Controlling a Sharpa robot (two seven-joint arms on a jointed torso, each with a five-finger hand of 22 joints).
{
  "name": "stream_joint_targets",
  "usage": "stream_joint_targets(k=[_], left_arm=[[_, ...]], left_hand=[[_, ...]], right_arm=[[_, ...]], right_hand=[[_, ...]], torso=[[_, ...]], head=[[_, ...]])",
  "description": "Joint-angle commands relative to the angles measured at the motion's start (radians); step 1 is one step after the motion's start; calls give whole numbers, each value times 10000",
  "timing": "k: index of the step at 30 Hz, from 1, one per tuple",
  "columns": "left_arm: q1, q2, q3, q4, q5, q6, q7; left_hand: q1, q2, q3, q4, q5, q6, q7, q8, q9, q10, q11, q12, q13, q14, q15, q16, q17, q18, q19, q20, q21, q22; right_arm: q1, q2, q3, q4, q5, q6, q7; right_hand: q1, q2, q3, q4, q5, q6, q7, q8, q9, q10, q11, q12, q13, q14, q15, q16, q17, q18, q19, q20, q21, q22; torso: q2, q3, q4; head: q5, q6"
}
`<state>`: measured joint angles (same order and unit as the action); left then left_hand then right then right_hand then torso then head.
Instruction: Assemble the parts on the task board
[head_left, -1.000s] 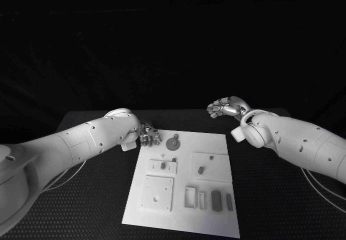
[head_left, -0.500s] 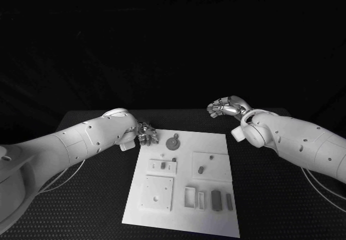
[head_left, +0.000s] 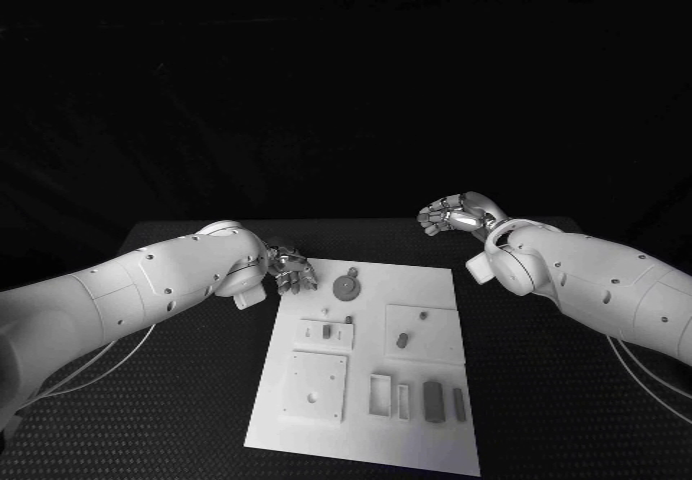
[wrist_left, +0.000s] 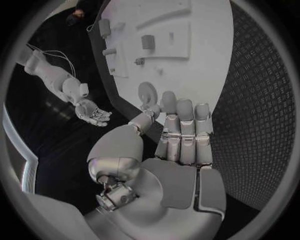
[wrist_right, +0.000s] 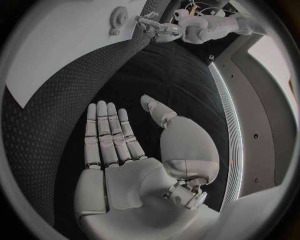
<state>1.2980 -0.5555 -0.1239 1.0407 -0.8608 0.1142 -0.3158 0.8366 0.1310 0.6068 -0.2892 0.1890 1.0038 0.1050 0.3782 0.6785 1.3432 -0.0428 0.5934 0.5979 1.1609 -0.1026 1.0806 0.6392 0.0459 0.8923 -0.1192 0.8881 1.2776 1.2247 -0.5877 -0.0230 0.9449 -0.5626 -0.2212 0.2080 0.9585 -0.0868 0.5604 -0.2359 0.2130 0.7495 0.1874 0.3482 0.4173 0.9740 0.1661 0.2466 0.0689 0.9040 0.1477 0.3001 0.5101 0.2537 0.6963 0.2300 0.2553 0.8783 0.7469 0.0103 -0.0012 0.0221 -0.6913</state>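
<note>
Head view shows the white, flat rectangular board (head_left: 368, 360) lying in the middle of the black bench (head_left: 173, 400), whose surface has a fine woven, dotted texture. Near the board's far edge lies a round, toothed gear (head_left: 346, 287) with a small peg (head_left: 351, 271) just beyond it. Raised white square plates and slotted frames sit on the board, with small grey blocks (head_left: 433, 400) lying in or beside them. The left robot hand (head_left: 293, 268), silver and metallic, hangs at the board's far left corner, near the gear; in the left wrist view its fingers (wrist_left: 185, 131) are bent, side by side, holding nothing. The right robot hand (head_left: 456, 214) is off the board past its far right corner, above the bench, palm open with fingers (wrist_right: 107, 132) extended and empty.
</note>
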Motion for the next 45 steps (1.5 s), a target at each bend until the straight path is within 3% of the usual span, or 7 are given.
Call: stream_joint_targets(k=[1,9,17,30,35,45], left_arm=[[114,-343,7,669,526,-444,-127],[200,-1432,-9,2478,329,-769,-208],[190,-1795,-69,3082,11,-820,-214],[81,-2205,-561,3796,-1132,-1333,-252],[48,-2264,-835,3921,-1453,-1549,-337],[-183,-2229,-1028,3882,-1734,-1694,-345]], left_hand=[[-15,-80,63,-20,147,482,-432,32,110,83,-13,51,24,62,-29,86,19,-8,77,-755,48,26],[48,-200,89,-21,223,618,-488,41,150,249,-70,88,86,194,-91,182,64,10,188,-819,131,104],[121,-284,87,-24,328,768,-567,-12,179,575,-164,203,214,469,-224,408,178,47,438,-928,305,227],[108,-337,79,-26,415,921,-628,-63,215,723,-230,409,420,593,-358,692,323,64,597,-1025,459,357],[112,-356,93,-25,419,942,-636,-69,220,738,-238,433,443,606,-372,720,336,67,616,-1037,476,371],[122,-438,149,-23,518,1014,-656,-81,230,768,-256,483,496,631,-392,775,355,70,656,-1065,508,401]], right_arm=[[-2,-34,4,38,-39,57,73],[-2,-104,4,75,-35,51,71],[-2,-145,4,102,-33,50,71],[-2,-194,4,127,-33,51,68],[-2,-201,4,121,-33,49,64],[-2,-211,4,118,-33,72,45]], right_hand=[[-3,-22,-22,-17,45,-74,-6,46,-17,82,7,-46,-4,32,56,-62,-7,-168,-19,11,-52,10],[-14,-24,-25,-9,49,-75,-7,50,-22,83,6,-50,-5,32,55,-63,-7,-167,-19,11,-56,13],[-21,-24,-27,-1,54,-76,-8,53,-26,84,5,-53,-5,32,54,-64,-7,-166,-18,11,-60,15],[-38,-32,-32,12,76,-79,-7,61,-37,86,6,-60,-5,31,56,-66,-7,-164,-17,11,-69,21],[-39,-33,-32,13,83,-80,-7,62,-39,87,7,-62,-5,32,58,-66,-7,-163,-16,10,-70,23],[-36,-36,-29,13,94,-82,-5,66,-45,88,11,-66,-5,34,60,-66,-6,-161,-14,9,-74,28]], torso=[[-1,7,15],[-5,-1,30],[7,-9,-6],[2,-5,12],[6,-1,0],[13,2,-8]], head=[[16,1],[35,-13],[101,-43],[105,-141],[123,-164],[117,-175]])
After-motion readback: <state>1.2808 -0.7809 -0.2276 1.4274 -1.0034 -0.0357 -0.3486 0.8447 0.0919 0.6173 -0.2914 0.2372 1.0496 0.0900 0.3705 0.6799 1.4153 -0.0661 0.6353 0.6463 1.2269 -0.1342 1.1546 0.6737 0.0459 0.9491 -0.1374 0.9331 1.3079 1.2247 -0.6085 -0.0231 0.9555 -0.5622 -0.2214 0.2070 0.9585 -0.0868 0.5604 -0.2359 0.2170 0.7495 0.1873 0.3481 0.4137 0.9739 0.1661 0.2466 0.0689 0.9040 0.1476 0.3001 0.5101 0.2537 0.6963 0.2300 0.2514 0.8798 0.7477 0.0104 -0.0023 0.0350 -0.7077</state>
